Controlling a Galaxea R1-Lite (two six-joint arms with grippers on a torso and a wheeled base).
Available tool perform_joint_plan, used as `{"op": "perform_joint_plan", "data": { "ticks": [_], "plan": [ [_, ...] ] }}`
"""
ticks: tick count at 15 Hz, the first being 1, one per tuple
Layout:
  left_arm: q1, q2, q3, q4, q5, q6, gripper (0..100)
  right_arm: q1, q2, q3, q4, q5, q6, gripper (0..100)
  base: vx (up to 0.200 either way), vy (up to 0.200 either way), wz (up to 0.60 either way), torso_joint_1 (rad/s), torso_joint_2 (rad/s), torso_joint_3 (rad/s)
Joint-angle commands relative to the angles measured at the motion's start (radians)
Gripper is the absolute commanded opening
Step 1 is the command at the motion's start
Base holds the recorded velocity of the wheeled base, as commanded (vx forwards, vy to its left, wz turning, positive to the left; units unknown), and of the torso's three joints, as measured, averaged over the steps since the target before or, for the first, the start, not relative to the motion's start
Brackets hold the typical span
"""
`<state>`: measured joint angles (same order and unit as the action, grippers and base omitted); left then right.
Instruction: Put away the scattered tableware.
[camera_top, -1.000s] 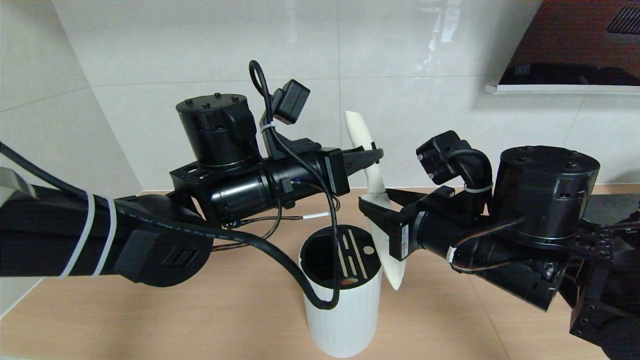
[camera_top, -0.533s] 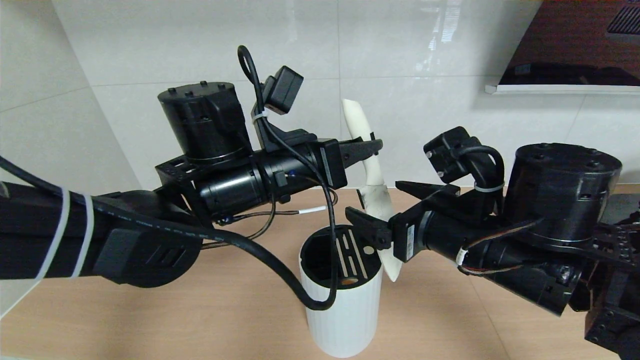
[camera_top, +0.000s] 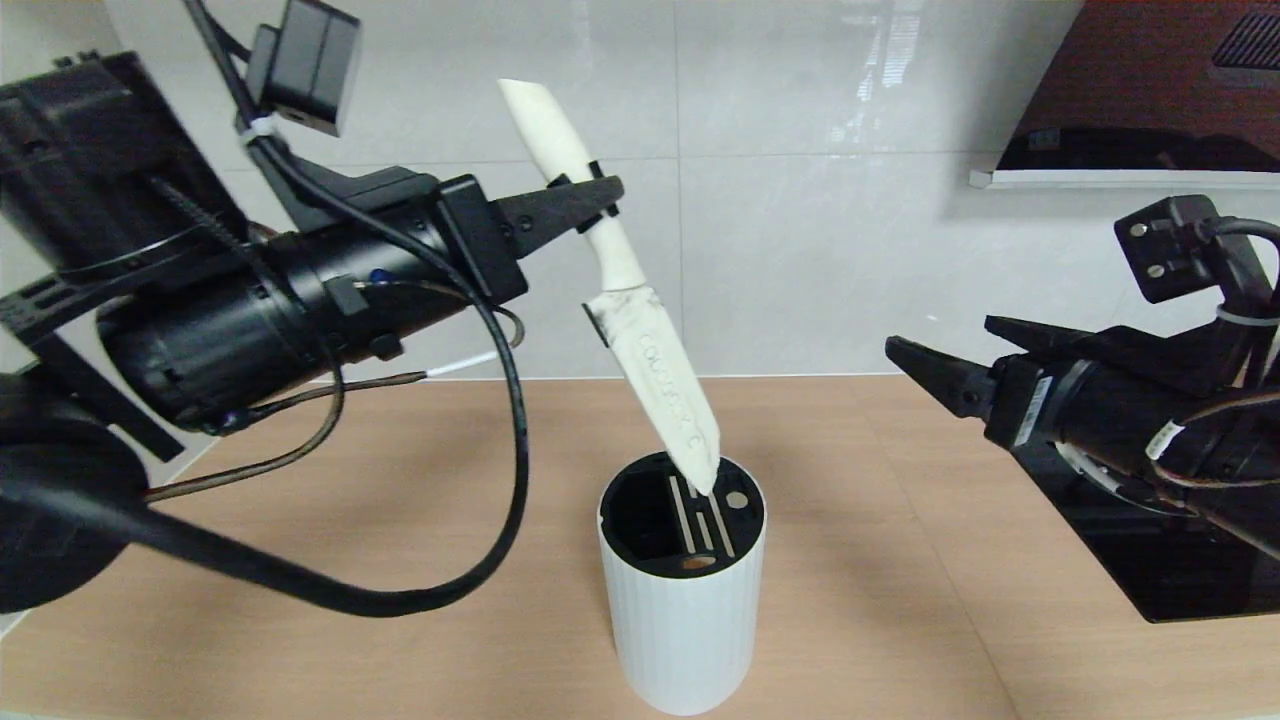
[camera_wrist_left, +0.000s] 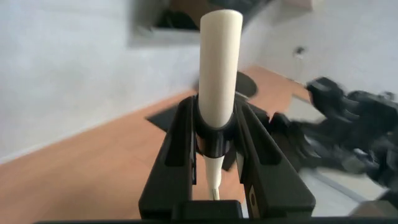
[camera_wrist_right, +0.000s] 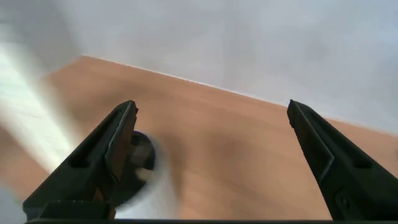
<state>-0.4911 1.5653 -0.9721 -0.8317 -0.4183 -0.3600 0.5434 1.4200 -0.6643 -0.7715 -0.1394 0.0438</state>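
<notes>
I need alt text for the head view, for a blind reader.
The left gripper holds a white knife by its handle, tilted, tip at the slotted top of a white holder. The right gripper is open, farther right.

Matt white knife (camera_top: 655, 390), ribbed white plastic holder (camera_top: 685, 620) with matt black top, pale wood-grain surface (camera_top: 880, 600), glossy wall tiles (camera_top: 800, 250).
</notes>
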Motion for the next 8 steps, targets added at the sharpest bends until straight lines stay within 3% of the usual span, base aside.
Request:
{"op": "perform_joint_plan", "data": {
  "ticks": [1, 2, 4, 8],
  "plan": [
    [0.045, -0.137, 0.167, -0.098, -0.007, 0.042, 0, -0.060, -0.006, 0.022, -0.002, 0.009, 0.018, 100, 0.000, 0.000, 0.00, 0.000, 0.00, 0.000],
    [0.045, -0.156, 0.214, -0.167, -0.014, 0.046, 0, -0.065, 0.002, 0.029, -0.002, 0.007, 0.018, 100, 0.000, 0.000, 0.00, 0.000, 0.00, 0.000],
    [0.045, -0.162, 0.216, -0.190, -0.017, 0.061, 0, -0.072, -0.001, 0.068, -0.003, 0.007, 0.018, 100, 0.000, 0.000, 0.00, 0.000, 0.00, 0.000],
    [0.029, -0.096, 0.234, -0.188, -0.019, 0.242, 0, -0.083, 0.002, 0.084, -0.003, 0.009, 0.018, 100, 0.000, 0.000, 0.00, 0.000, 0.00, 0.000]
  ]
}}
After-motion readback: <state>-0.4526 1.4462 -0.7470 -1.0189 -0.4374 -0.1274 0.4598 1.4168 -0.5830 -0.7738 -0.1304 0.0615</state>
